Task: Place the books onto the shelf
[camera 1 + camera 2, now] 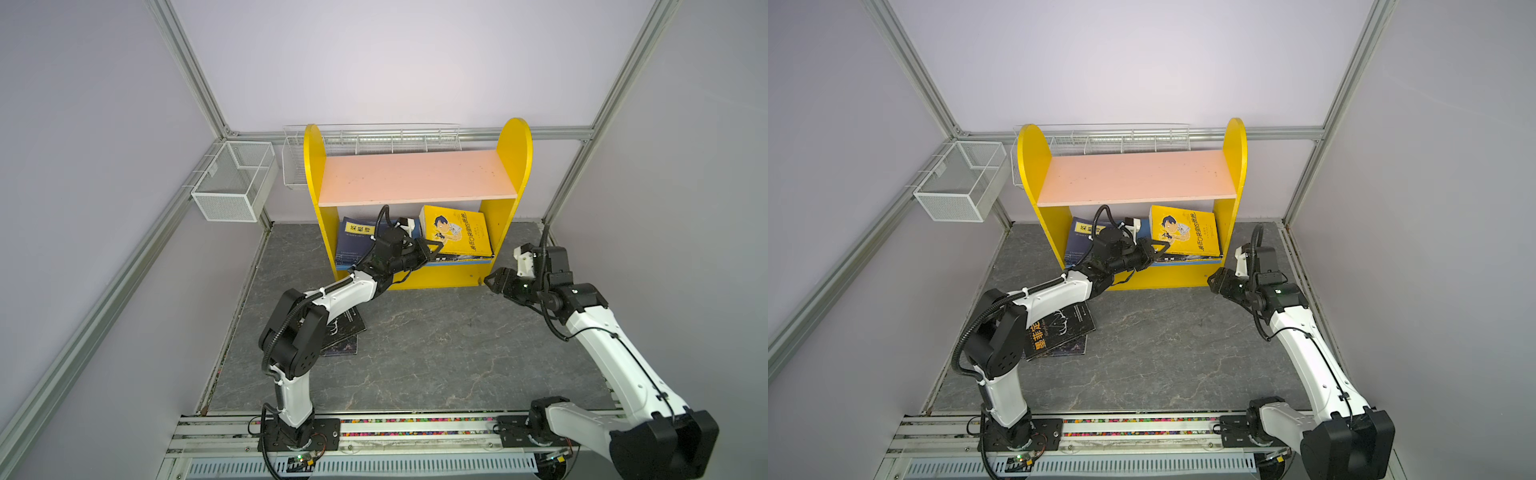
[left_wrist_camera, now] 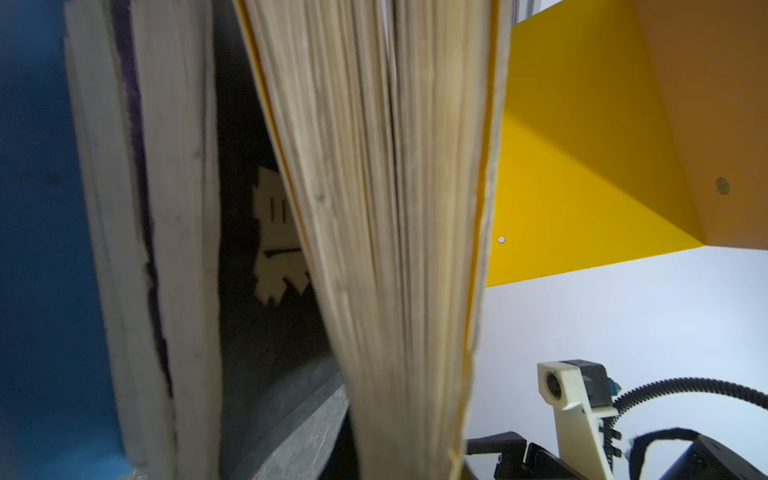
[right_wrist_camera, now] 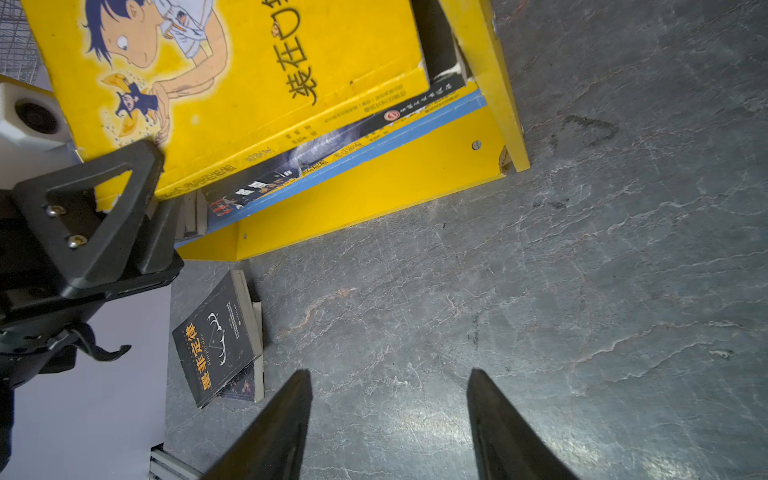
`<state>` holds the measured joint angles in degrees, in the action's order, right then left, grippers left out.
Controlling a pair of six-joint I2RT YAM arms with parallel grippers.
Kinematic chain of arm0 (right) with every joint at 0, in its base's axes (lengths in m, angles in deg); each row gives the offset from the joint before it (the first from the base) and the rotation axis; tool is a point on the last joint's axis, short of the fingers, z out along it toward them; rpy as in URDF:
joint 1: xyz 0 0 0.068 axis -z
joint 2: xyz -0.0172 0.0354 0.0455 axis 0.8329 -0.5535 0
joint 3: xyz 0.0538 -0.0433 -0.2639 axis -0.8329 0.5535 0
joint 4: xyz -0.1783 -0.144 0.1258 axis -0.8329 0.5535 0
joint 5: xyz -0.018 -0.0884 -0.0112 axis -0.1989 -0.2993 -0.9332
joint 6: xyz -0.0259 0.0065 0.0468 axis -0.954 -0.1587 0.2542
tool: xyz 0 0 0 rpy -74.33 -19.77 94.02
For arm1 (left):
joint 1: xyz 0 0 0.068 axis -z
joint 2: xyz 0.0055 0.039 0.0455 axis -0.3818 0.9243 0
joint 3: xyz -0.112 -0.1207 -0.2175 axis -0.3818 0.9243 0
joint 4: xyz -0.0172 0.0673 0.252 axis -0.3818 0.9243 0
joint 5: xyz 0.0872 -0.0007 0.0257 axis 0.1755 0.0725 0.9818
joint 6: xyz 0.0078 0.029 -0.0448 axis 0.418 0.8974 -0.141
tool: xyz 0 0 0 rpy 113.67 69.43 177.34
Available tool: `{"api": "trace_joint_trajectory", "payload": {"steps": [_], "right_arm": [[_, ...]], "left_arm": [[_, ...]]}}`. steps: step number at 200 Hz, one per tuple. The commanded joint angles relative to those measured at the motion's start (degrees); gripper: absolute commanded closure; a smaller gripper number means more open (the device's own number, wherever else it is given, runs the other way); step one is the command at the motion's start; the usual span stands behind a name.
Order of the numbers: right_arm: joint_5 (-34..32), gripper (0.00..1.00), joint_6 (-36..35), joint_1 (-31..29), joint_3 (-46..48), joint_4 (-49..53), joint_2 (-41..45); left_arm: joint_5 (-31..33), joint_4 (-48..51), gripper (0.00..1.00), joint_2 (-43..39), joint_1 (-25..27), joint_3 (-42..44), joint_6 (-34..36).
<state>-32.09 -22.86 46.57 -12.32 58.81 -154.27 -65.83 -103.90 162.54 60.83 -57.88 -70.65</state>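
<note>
On shelf lower tier, left gripper pinching yellow book corner (book tilted atop other books): placing step. Idle right gripper spread, empty, beside shelf. Next probably: release, fetch two dark books off table.

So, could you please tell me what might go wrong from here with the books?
1. The left gripper pinches the yellow book near one corner, tilted on other books; it may slip, or its pages may bend, when pushed.
2. The books under it lie at the blue board's front edge; a shove could drag them off.
3. Two dark books on the table lie under the left arm, awkward to reach.
</note>
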Motion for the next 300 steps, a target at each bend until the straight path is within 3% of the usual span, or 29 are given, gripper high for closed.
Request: {"api": "trace_joint_trajectory", "payload": {"steps": [1,34,107,144,184,215,239,263,285,300], "right_arm": [[-0.34,0.37,-0.68,0.33,-1.34,0.94,-0.18],[0.27,0.37,-0.50,0.33,-1.43,0.78,-0.09],[1.65,0.37,-0.07,0.33,-0.99,-0.24,-0.01],[2.53,0.37,-0.12,0.34,-1.08,-0.73,0.08],[3.17,0.38,-0.06,0.33,-1.26,-1.23,-0.36],[3.09,0.43,-0.31,-0.42,-2.33,-2.24,-2.36],[2.51,0.51,-0.48,-1.60,-4.48,-2.74,-6.23],[-0.84,0.63,-0.77,-6.82,-7.50,-3.71,-10.61],[-2.16,0.69,0.12,-9.80,-10.24,-4.72,-15.26],[-2.17,0.72,1.26,-10.96,-11.45,-5.95,-18.05]], "left_arm": [[2.22,4.87,1.00,0.82,0.72,-3.40,3.34],[5.71,11.90,1.00,1.54,2.05,-6.31,6.62],[15.56,27.28,0.34,0.80,4.52,-14.44,13.55],[22.49,36.11,0.16,-0.18,5.16,-18.40,15.92],[27.91,43.06,0.10,-0.63,5.73,-21.31,16.52],[30.60,41.72,0.10,-4.67,5.82,-16.32,16.78],[34.68,39.13,0.10,-11.95,5.86,-8.66,16.84],[42.78,38.95,0.10,-21.89,5.90,0.66,15.92],[53.11,45.70,0.07,-31.46,5.24,7.77,11.64],[55.05,52.49,0.05,-36.87,2.20,11.87,7.50]]}}
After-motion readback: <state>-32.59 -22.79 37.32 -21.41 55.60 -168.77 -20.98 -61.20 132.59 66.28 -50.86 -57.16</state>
